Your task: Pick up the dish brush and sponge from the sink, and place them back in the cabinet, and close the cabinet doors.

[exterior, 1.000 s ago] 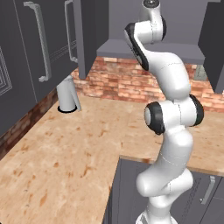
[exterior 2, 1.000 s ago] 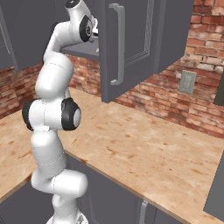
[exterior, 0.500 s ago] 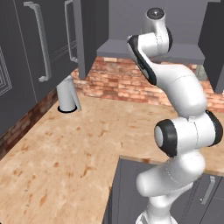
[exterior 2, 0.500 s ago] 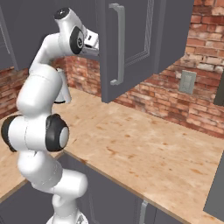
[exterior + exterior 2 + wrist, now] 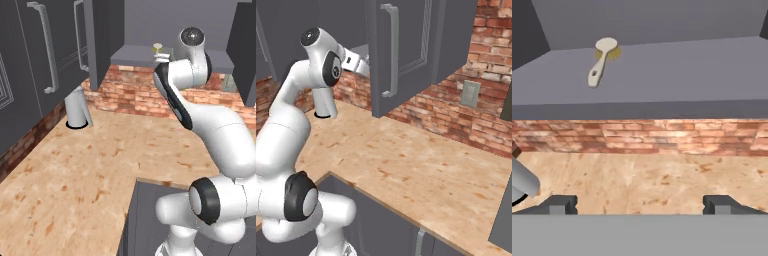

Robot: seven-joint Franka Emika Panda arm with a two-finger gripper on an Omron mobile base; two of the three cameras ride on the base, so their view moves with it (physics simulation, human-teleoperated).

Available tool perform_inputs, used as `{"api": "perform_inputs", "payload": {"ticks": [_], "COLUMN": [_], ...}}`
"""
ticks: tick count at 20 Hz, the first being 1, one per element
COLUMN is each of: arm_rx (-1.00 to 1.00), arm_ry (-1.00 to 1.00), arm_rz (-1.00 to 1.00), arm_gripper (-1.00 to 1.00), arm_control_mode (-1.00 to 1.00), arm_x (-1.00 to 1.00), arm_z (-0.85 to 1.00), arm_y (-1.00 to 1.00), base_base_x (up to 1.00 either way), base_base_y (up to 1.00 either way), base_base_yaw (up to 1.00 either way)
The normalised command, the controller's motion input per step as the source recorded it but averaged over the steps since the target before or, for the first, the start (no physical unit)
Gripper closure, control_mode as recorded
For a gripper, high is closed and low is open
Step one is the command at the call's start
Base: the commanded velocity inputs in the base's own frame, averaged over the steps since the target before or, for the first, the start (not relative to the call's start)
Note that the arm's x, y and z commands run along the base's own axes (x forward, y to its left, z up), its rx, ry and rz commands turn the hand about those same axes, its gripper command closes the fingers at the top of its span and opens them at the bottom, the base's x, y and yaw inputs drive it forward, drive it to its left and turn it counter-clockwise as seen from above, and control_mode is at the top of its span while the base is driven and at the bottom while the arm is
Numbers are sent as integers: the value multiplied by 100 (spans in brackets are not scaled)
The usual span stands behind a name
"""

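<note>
Two fingertips (image 5: 559,204) stand wide apart at the bottom of the hand view, released, with nothing between them; the gripper (image 5: 642,206) points at the cabinet (image 5: 662,80) and the brick wall (image 5: 642,137) under it.

Left to right in the hand view: one grey cylinder (image 5: 522,182) at the left edge on the counter (image 5: 642,180), then one brush (image 5: 601,60) lying flat on the cabinet's grey shelf, toward its left end, round head to the back and handle toward the camera. The rest of the shelf to its right is bare grey.

In the left base view, left to right: two long silver handles (image 5: 44,47) on the dark doors at the left, one door (image 5: 102,35) swung open edge-on, the one cylinder (image 5: 77,107) standing upright on the counter (image 5: 85,170) near the brick, then the shelf with the brush (image 5: 158,48) just showing at its back above the arm's hand, and a second dark door (image 5: 245,40) at the far right.

In the right base view the gripper (image 5: 358,62) is raised just under the cabinet, left of one open door (image 5: 401,50) with its one bar handle. Further right, one grey wall plate (image 5: 471,94) sits on the brick.
</note>
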Motion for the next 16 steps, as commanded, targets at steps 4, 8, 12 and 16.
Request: {"api": "perform_inputs", "payload": {"ticks": [4, 8, 12, 16], "arm_rx": [0, 4, 2, 2], "arm_ry": [0, 3, 10, 15], "arm_rz": [0, 1, 3, 6], "arm_gripper": [-100, -100, -100, -100], "arm_control_mode": [-100, -100, -100, -100], "arm_x": [-93, -90, -82, -84], "arm_z": [0, 0, 0, -8], "arm_y": [0, 0, 0, 0], "base_base_x": [0, 0, 0, 0], "base_base_y": [0, 0, 0, 0], "base_base_yaw": [0, 0, 0, 0]}}
